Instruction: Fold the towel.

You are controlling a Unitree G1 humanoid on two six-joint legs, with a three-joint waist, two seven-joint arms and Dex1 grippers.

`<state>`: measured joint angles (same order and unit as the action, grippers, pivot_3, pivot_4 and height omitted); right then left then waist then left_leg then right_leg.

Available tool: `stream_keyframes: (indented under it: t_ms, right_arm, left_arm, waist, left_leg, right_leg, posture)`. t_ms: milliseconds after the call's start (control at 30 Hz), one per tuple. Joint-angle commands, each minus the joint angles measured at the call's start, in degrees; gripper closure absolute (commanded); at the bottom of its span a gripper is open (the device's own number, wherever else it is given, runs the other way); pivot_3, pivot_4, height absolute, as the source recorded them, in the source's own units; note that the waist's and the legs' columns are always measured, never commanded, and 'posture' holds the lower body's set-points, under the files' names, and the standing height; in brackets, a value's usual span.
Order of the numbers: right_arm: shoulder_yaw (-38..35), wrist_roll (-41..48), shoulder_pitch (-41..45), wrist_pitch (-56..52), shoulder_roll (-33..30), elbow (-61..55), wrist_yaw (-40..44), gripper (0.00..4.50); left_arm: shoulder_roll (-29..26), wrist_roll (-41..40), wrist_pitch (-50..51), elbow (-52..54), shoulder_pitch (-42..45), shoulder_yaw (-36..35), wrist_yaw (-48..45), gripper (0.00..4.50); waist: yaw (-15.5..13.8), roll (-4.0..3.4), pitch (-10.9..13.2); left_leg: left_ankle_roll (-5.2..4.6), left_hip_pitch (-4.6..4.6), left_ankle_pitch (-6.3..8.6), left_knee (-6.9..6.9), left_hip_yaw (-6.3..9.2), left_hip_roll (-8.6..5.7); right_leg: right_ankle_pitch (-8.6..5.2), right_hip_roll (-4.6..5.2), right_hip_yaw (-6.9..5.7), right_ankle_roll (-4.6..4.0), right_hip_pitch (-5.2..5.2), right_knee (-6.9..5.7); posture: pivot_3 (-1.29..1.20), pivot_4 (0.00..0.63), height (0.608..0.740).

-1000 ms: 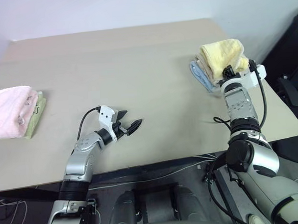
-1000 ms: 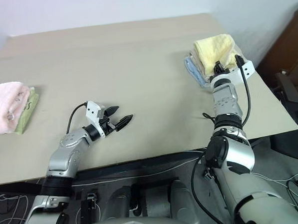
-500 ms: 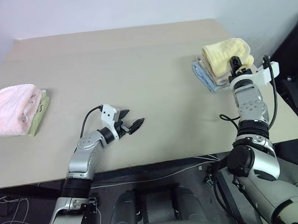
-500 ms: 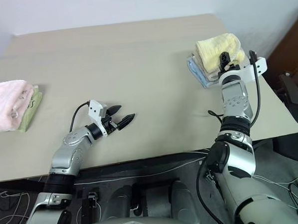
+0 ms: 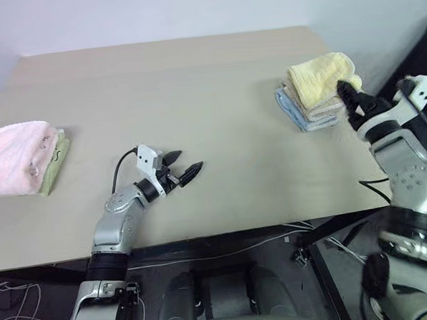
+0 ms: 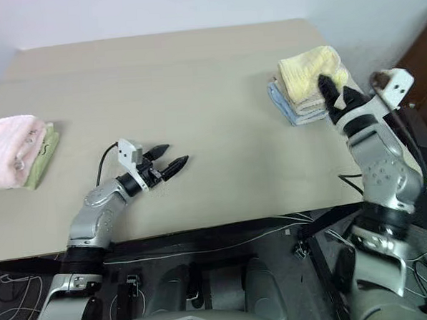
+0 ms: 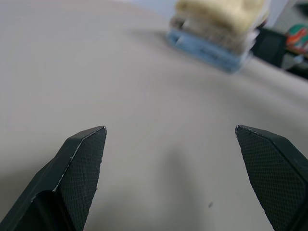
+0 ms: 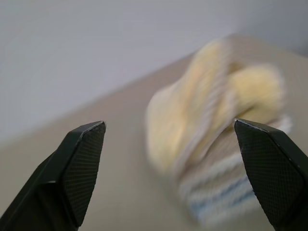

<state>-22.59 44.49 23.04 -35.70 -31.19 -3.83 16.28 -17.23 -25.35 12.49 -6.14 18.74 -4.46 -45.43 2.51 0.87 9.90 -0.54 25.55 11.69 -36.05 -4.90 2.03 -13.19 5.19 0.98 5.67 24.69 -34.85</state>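
Note:
The towel (image 5: 317,79) is pale yellow and lies folded on top of a small stack at the table's right side, resting free. It also appears in the left wrist view as the towel (image 7: 221,12) and in the right wrist view as the towel (image 8: 207,110). My right gripper (image 5: 352,99) hovers just in front of the stack, open, with nothing between its fingers and pointing at the towel. My left gripper (image 5: 188,163) is open and empty above the bare tabletop near the front, left of centre.
Under the yellow towel lie a beige towel and a blue towel (image 5: 297,114). A pink towel (image 5: 16,156) sits on a green one (image 5: 54,165) at the table's left edge. The beige table (image 5: 196,96) ends close to the right of the stack.
My right gripper was at the yellow towel on the stack; it has opened, let go and drawn back and up. My left gripper has lifted a little.

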Motion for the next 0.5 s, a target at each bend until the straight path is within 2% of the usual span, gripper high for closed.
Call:
stream_keyframes:
  t_ms: [33, 167, 300, 500]
  right_arm:
    - [5.24, -1.68, -4.33, 0.76, -4.76, -8.03, 11.23, 0.03]
    - [11.60, -5.64, -6.08, 4.40, -7.19, -10.17, 20.52, 0.03]
    - [17.64, -10.25, -5.11, 8.61, -6.90, -9.79, 26.59, 0.03]
    - [23.89, -15.79, -2.33, 13.70, -6.90, -5.37, 35.19, 0.03]
  left_arm:
    - [-2.45, -2.64, -4.37, 7.11, -1.33, -2.69, -3.99, 0.00]
    - [-6.37, -5.49, -1.28, 13.12, -4.71, -3.44, -6.45, 0.00]
    - [-9.78, -5.39, -1.04, 15.46, -7.19, -4.35, -7.27, 0.00]
    - [-10.15, -6.12, -0.32, 21.97, -12.92, -6.10, -3.27, 0.00]
  waist:
    - [-0.04, 0.00, 0.00]
    - [0.03, 0.01, 0.00]
    - [-0.12, 0.02, 0.01]
    - [-0.35, 0.02, 0.01]
  left_leg:
    - [0.00, -0.01, 0.00, 0.00, 0.01, 0.01]
    - [0.00, -0.08, 0.00, -0.04, 0.01, 0.02]
    - [0.02, -0.07, 0.01, -0.03, 0.05, 0.06]
    - [-0.06, 0.04, 0.09, 0.02, 0.02, 0.04]
  right_leg:
    - [0.00, -0.03, -0.01, 0.00, -0.01, 0.01]
    - [-0.01, -0.07, 0.00, 0.01, -0.08, 0.02]
    - [-0.01, -0.12, -0.05, 0.01, -0.13, 0.23]
    - [0.01, -0.03, -0.07, -0.01, -0.19, 0.58]
  posture:
    - [0.00, 0.150, 0.740]
    - [0.00, 0.150, 0.740]
    - [0.00, 0.150, 0.740]
    - [0.00, 0.150, 0.740]
